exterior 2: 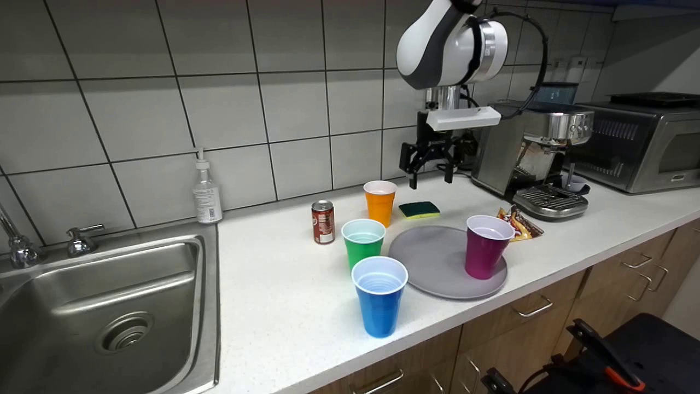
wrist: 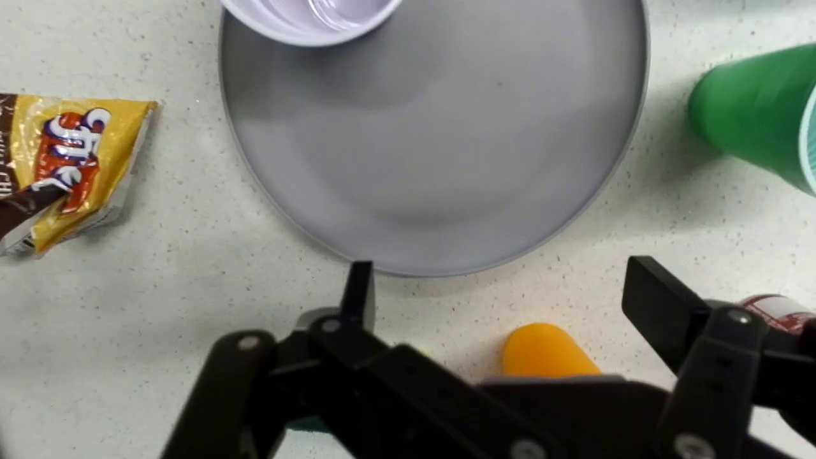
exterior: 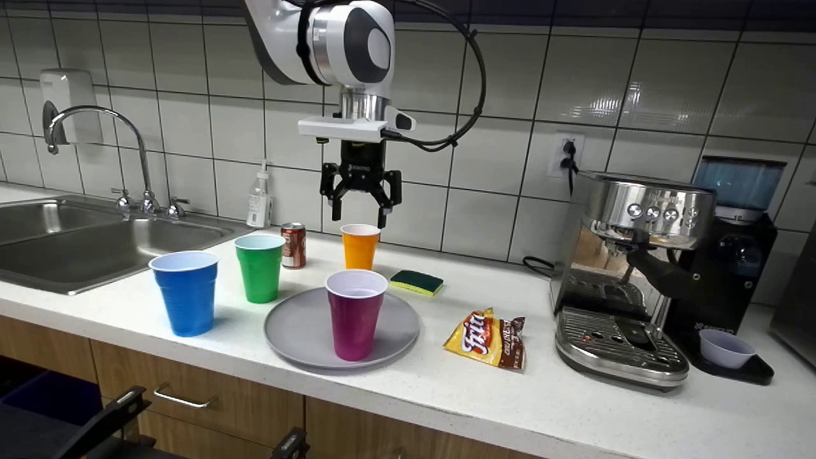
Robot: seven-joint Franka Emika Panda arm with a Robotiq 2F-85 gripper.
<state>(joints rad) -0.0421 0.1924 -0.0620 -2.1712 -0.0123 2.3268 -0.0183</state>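
My gripper [exterior: 359, 215] is open and empty above the counter, pointing down. It hangs just above and near the orange cup [exterior: 361, 252], which shows partly behind the jaws in the wrist view [wrist: 545, 352]. A green and yellow sponge [exterior 2: 419, 209] lies beside that cup, mostly hidden by the gripper in the wrist view. A grey plate [wrist: 433, 140] bears an upright purple cup [exterior: 356, 322]. A green cup [exterior: 260, 274] and a blue cup [exterior: 188, 296] stand upright beside the plate. A red-brown can [exterior 2: 323, 223] stands near the orange cup.
A chip bag [exterior: 488, 338] lies beside the plate. A coffee machine [exterior: 628, 274] and grinder [exterior: 727, 268] stand on the counter, with a microwave [exterior 2: 645, 142] beyond. A sink [exterior 2: 205, 306] with a faucet [exterior: 143, 159] and a soap bottle [exterior 2: 206, 191] are at the opposite end. A tiled wall rises behind.
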